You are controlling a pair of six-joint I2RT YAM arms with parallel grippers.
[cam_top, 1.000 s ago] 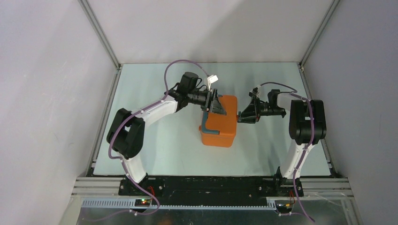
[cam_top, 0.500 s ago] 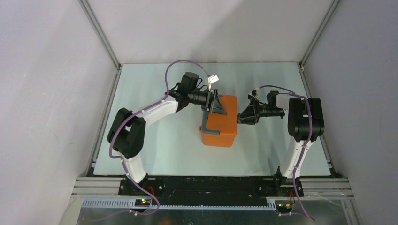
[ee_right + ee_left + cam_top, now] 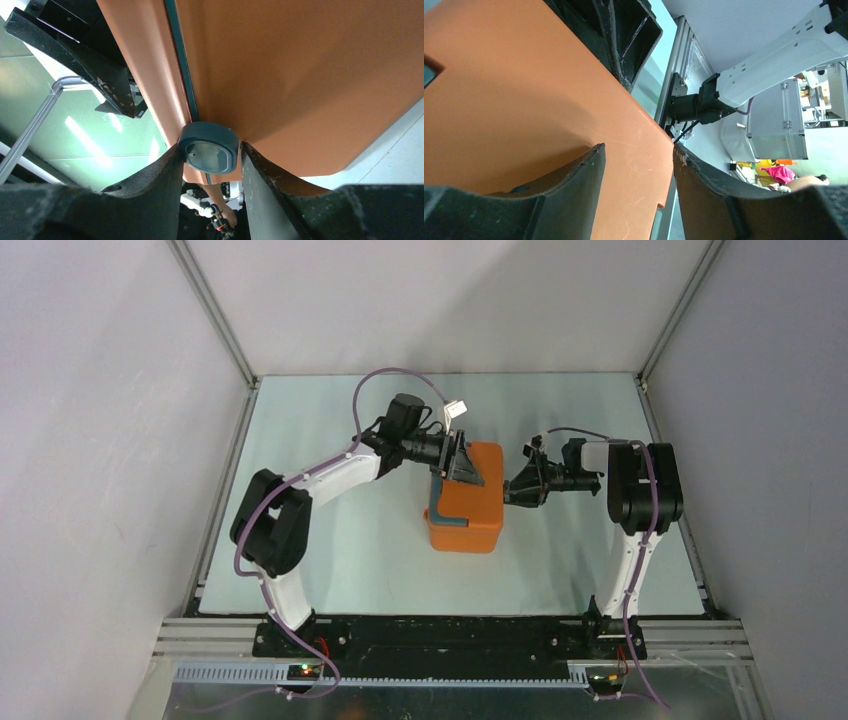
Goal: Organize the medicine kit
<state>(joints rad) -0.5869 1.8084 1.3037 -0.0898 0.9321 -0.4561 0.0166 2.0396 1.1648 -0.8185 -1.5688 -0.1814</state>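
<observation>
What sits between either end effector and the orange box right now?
Nothing visible. The left end effector already straddles an edge of the orange box, and the right end effector has its fingers on either side of the box's round teal latch.

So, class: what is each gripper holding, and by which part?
The left gripper clamps the medicine kit by its orange edge. The right gripper pinches the kit's dark teal latch.

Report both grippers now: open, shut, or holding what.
Left gripper: shut on the medicine kit, jaws clamping its orange lid edge.
Right gripper: shut on the kit's dark teal latch, jaws on either side of it.
</observation>
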